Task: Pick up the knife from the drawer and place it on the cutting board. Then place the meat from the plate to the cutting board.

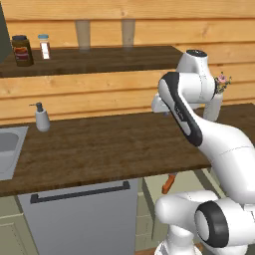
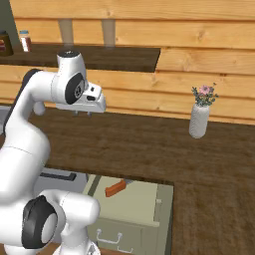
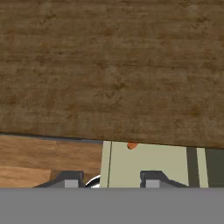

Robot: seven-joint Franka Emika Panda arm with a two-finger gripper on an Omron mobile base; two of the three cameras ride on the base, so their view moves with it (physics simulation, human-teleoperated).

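The knife lies in the open drawer, just below the counter's front edge. Its orange-red handle shows, while the blade runs back under the counter lip. In the hand view only an orange tip of the knife peeks out beside the pale drawer floor. My gripper hovers open and empty well above the dark wooden counter, to the left of and higher than the drawer. Its fingertips stand apart with nothing between them. The cutting board, plate and meat are out of view.
A white vase with flowers stands on the counter to the right. A soap dispenser and a sink are at the left. A grey panel with a black bar handle sits under the counter. Jars stand on the upper shelf.
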